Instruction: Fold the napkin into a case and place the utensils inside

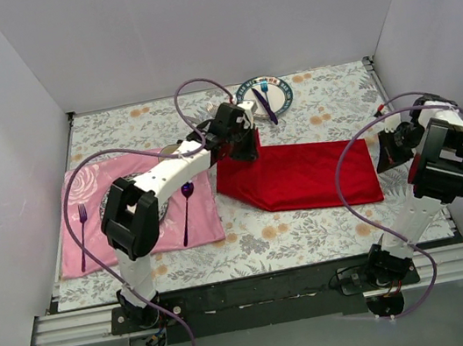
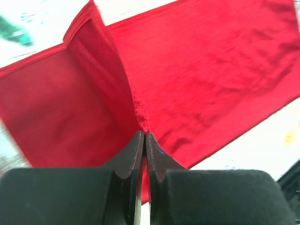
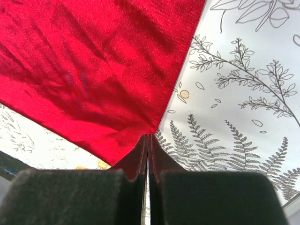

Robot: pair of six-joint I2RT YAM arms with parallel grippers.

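Note:
The red napkin (image 1: 303, 177) lies spread across the middle of the floral tablecloth. My left gripper (image 1: 242, 138) is shut on a ridge in from its left edge and holds a fold of cloth (image 2: 140, 110) raised above the rest. My right gripper (image 1: 386, 150) is at the napkin's right end, jaws shut, with the corner of the napkin (image 3: 149, 132) running into its fingertips. A blurred teal handle (image 2: 13, 32) shows at the top left of the left wrist view, beyond the cloth. In the top view the utensils are in view.
A pink rose-patterned placemat (image 1: 83, 191) lies at the left with a purple fork (image 1: 85, 236) and a purple spoon (image 1: 187, 209) on it. A plate (image 1: 284, 102) at the back holds a blue fork and a purple knife. White walls close three sides.

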